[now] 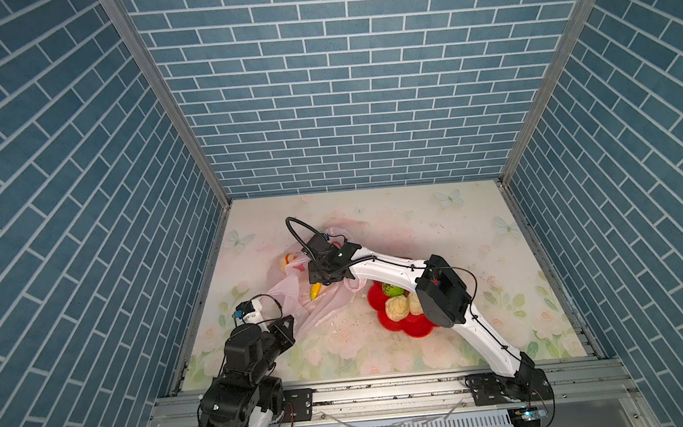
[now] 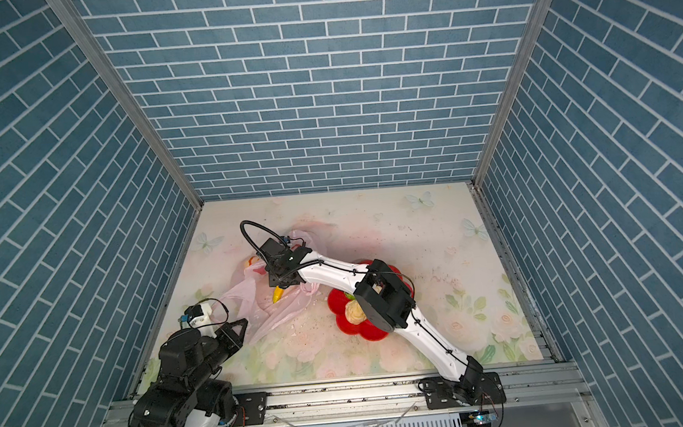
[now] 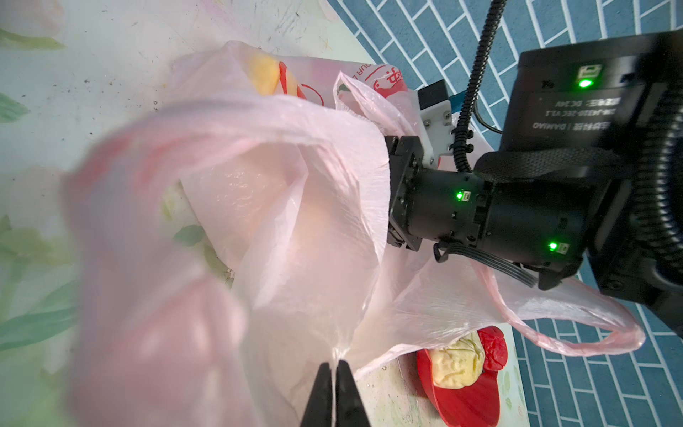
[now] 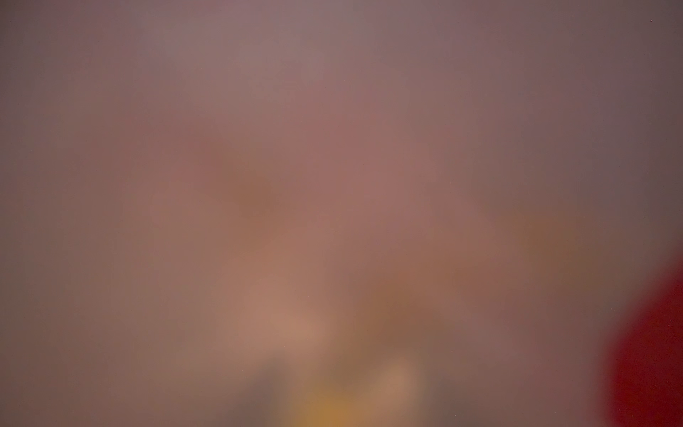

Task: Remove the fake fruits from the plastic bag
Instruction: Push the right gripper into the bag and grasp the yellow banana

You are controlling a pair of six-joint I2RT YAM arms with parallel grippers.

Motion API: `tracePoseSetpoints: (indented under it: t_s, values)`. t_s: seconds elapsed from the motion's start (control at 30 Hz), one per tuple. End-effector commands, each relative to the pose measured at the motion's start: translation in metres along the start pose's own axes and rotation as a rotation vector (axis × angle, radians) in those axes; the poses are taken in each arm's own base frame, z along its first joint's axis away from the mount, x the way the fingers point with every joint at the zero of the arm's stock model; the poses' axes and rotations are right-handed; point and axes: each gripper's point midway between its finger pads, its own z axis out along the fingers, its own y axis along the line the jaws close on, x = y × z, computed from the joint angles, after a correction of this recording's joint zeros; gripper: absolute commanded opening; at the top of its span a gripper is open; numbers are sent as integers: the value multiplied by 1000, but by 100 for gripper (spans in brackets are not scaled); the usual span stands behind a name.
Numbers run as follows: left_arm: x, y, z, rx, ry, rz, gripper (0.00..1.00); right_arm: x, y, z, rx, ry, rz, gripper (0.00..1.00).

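Left hand [image 3: 335, 369]: nearest the base, fingers pressed together on a fold of film, holding it off the tabletop [image 1: 436, 223].
Plastic bag [image 1: 297, 305]: pale pink, crumpled, spread from that pinch away toward the far right.
Red bowl [image 1: 413, 327]: right of the bag, already holding a cream fruit [image 1: 397, 307] and a green fruit [image 1: 391, 290].
Banana [image 1: 316, 292]: among the bag's folds, just on the near side of the right hand, long axis running roughly near to far.
Right hand [image 1: 323, 277]: reaching across the middle into the bag. Its fingers are about half open, but I cannot tell whether they are closing. It looks much the nearer hand to the banana.
Yellow fruit [image 1: 286, 262]: farthest, under the film at the bag's far left.
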Motion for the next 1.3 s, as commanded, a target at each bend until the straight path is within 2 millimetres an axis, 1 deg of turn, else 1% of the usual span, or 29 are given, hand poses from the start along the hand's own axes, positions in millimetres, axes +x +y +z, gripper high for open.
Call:
tracePoseSetpoints:
  t_s: [0.0, 0.37, 0.67, 0.77, 0.83, 1.1, 1.27]
  values:
    - [-4, -6, -1, 22, -10, 9, 7, -1, -4, 1, 29, 9, 16, 55]
    - [-3, -5, 0, 18, -9, 9, 7, 3, -8, 14, 45, 30, 13, 49]
    - [-4, -4, 2, 9, -11, 10, 7, 4, -13, 20, 49, 41, 16, 37]
    - [-5, -4, 3, 7, -12, 9, 7, 3, -12, 20, 40, 41, 14, 32]
    - [-5, -4, 4, 9, -14, 10, 7, 1, -9, 19, 27, 34, 12, 31]
    - [-9, -6, 8, 14, -26, 14, 7, -4, -6, 11, 17, 22, -12, 22]
    - [-13, -5, 9, -5, -33, 35, 7, -8, 2, -2, -22, 15, -36, 18]
